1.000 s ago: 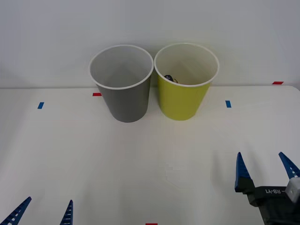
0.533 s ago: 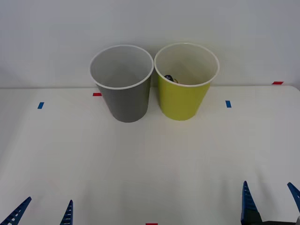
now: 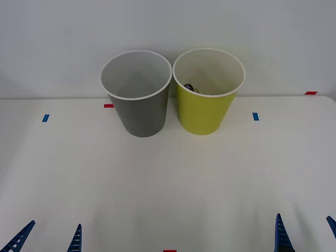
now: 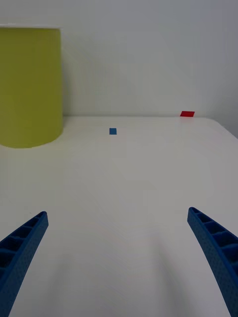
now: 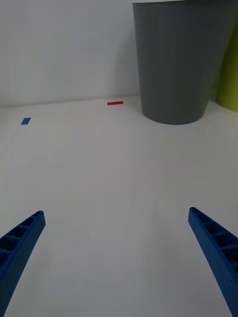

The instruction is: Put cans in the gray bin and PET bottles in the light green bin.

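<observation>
A white counter [image 3: 168,178] carries the gray bin [image 3: 140,113] and green bin [image 3: 203,111] side by side at its back, plus small blue tape marks [image 3: 45,118] and red tape marks [image 3: 108,105].

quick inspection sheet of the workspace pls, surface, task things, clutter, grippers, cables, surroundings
surface: white table, with small blue tape marks and red tape marks
job's things: gray bin and light green bin upright side by side at the far edge; a dark item just shows inside the green one, too little to identify
clutter: nothing seen
grippers: left gripper and right gripper open, empty, at the near edge
cables: nothing seen
surroundings: plain pale wall
</observation>
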